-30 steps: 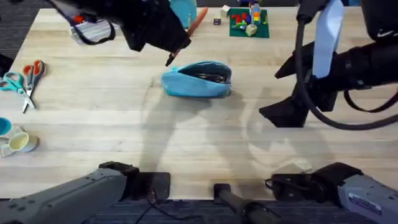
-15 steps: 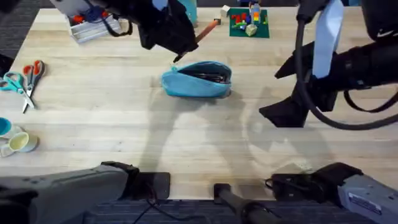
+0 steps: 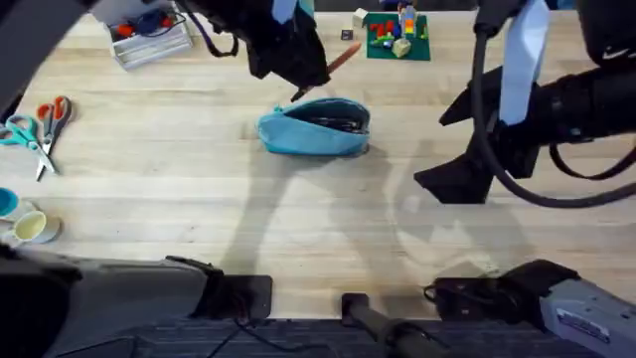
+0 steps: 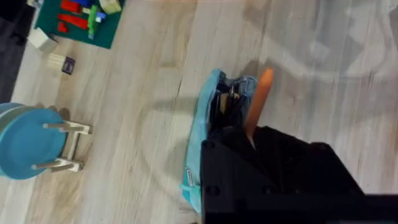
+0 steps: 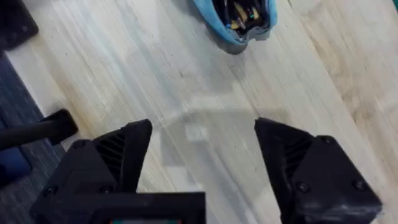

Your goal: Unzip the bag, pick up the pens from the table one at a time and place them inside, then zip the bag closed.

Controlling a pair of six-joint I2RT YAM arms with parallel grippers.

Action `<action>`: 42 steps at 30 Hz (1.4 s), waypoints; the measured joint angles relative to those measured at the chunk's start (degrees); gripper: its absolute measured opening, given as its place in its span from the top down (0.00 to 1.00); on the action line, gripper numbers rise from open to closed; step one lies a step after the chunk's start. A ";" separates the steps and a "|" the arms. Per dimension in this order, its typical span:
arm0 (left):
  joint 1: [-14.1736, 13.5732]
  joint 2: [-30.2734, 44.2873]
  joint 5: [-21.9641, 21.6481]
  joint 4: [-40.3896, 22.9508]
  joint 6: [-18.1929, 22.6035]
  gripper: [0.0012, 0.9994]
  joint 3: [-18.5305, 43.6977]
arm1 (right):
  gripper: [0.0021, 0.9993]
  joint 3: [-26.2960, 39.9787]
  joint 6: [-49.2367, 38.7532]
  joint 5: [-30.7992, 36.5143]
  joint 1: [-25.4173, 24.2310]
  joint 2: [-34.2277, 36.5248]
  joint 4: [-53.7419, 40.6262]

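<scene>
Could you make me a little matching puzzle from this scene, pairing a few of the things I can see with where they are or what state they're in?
Things:
1. orange pen
2. bag
3. scissors
4. right gripper

Descriptions:
A. lying at the table's left edge
B. open, with nothing between its fingers
C. held in the left gripper, above the bag
D. unzipped in the middle of the table

Pairs: 1-C, 2-D, 3-A, 4-B
</scene>
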 joint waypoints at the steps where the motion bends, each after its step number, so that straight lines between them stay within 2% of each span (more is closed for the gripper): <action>1: -0.01 0.55 0.00 0.02 0.00 0.96 0.00 | 0.00 0.00 0.00 0.00 0.00 0.00 0.02; 13: -0.10 7.37 -0.32 0.07 0.00 0.96 0.00 | 0.00 0.00 0.00 0.00 0.00 0.00 0.01; 33: -0.10 13.72 -1.82 0.61 -0.01 0.96 0.00 | 0.00 0.00 0.00 0.00 0.00 0.00 0.00; 42: -0.10 16.71 -4.17 0.46 -0.02 0.96 0.02 | 0.00 0.00 0.00 0.00 0.00 0.00 0.00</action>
